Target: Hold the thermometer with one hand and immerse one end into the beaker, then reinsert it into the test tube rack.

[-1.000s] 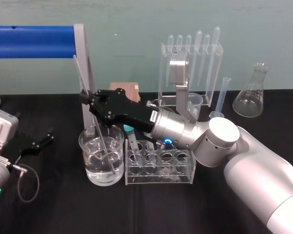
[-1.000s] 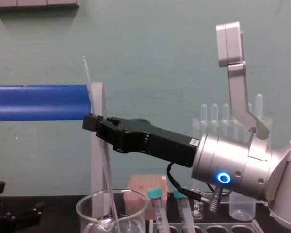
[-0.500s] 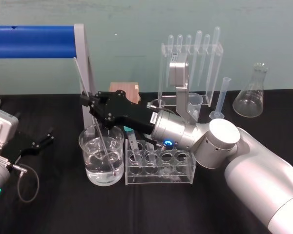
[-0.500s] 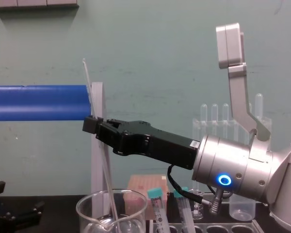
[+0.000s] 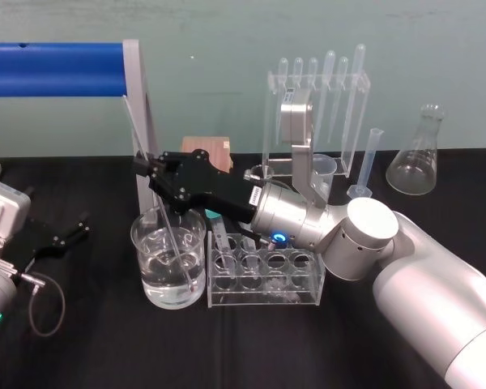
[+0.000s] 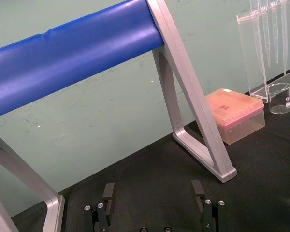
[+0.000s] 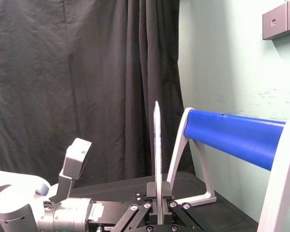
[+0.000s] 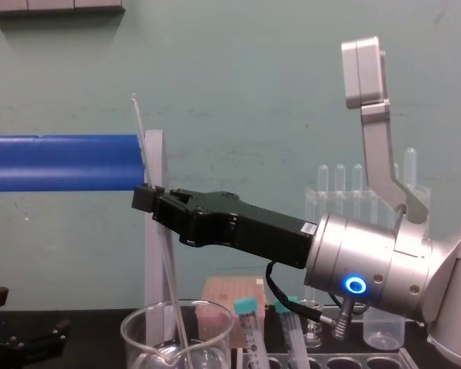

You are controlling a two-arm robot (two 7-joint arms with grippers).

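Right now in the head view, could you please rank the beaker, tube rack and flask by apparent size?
Beaker and tube rack: about alike, one taller, one wider.
Flask: smallest, though farther back.

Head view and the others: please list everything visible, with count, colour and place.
test tube rack: 1, clear, table centre
beaker: 1, clear glass, liquid inside, left of the rack
thermometer: 1, clear glass, lower end in the beaker
teal-capped tubes: 2, in the rack
pipette stand: 1, clear, behind the rack, holding several pipettes
small beaker: 1, translucent, by the stand
graduated cylinder: 1, clear, right of the stand
Erlenmeyer flask: 1, clear, far right
pink box: 1, behind the beaker
blue bar: 1, on grey frame, back left
left gripper: 1, black, open, parked left
right gripper: 1, black, shut on the thermometer above the beaker
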